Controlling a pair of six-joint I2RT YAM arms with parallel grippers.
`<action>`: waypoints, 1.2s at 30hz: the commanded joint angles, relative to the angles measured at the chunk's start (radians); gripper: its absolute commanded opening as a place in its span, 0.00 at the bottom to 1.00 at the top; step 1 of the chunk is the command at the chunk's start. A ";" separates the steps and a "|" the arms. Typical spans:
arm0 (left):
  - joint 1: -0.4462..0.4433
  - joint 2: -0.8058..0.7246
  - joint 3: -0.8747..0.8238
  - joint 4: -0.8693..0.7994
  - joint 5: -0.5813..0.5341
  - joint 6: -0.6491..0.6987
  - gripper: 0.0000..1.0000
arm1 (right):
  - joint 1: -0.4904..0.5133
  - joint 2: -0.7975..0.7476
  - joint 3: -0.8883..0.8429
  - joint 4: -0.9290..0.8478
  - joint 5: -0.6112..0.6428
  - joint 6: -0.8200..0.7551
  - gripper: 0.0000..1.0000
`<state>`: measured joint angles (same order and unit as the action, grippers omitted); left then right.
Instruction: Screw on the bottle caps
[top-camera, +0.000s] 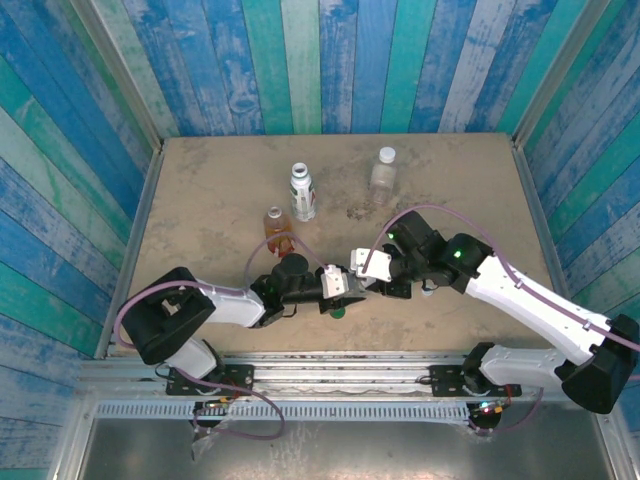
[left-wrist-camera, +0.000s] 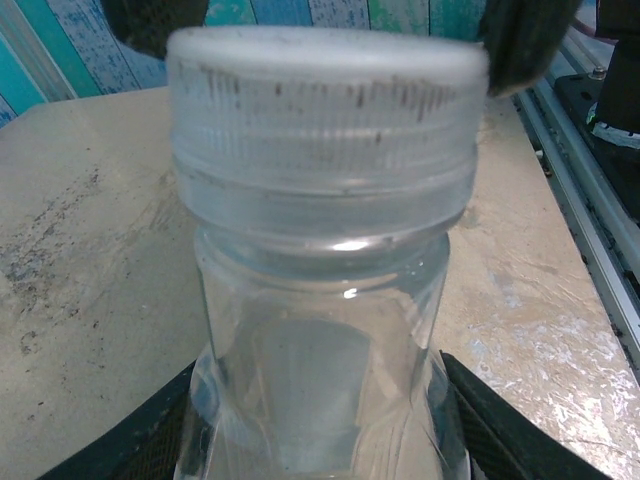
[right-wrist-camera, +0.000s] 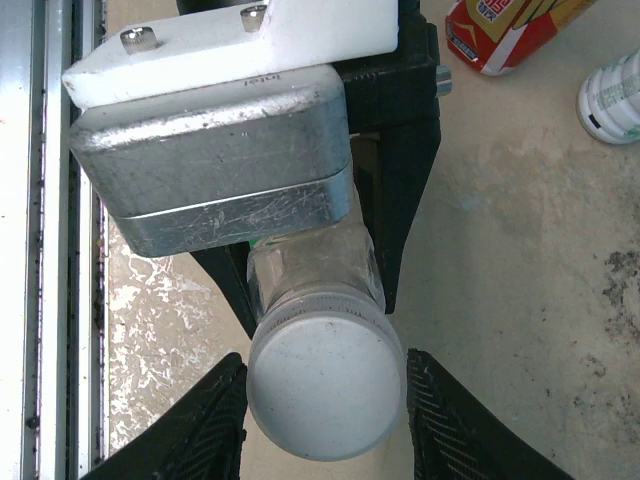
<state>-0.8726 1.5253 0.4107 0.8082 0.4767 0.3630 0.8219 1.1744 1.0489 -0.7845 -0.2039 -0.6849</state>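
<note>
Holding the small clear plastic bottle (left-wrist-camera: 320, 330) mid-table, the left gripper (left-wrist-camera: 320, 440) clamps its body. The right gripper (right-wrist-camera: 325, 410) narrowly brackets its pale ribbed screw cap (right-wrist-camera: 325, 385), though I cannot tell if it pinches. The far taller clear bottle (top-camera: 384, 175) looks capped. The open white-labelled bottle, the amber-orange bottle (top-camera: 275, 225) and the loose dark green cap (top-camera: 338, 312) remain.

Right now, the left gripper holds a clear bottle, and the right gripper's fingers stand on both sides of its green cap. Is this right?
Not quite. The cap between the right gripper's fingers is white, not green; the right wrist view shows it. The rest holds: the left gripper holds the clear bottle.
</note>
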 joint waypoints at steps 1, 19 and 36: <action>-0.004 -0.056 -0.009 0.026 0.014 -0.003 0.54 | 0.005 0.003 -0.010 -0.012 0.007 -0.012 0.36; -0.004 -0.062 -0.008 0.020 0.028 0.002 0.55 | 0.005 0.010 0.001 -0.005 0.010 0.015 0.49; -0.004 -0.084 -0.014 0.064 -0.086 -0.039 0.54 | 0.005 0.048 0.089 -0.026 0.099 0.360 0.25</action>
<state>-0.8726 1.4990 0.3962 0.8284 0.4679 0.3519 0.8246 1.2293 1.1080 -0.8360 -0.1993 -0.5720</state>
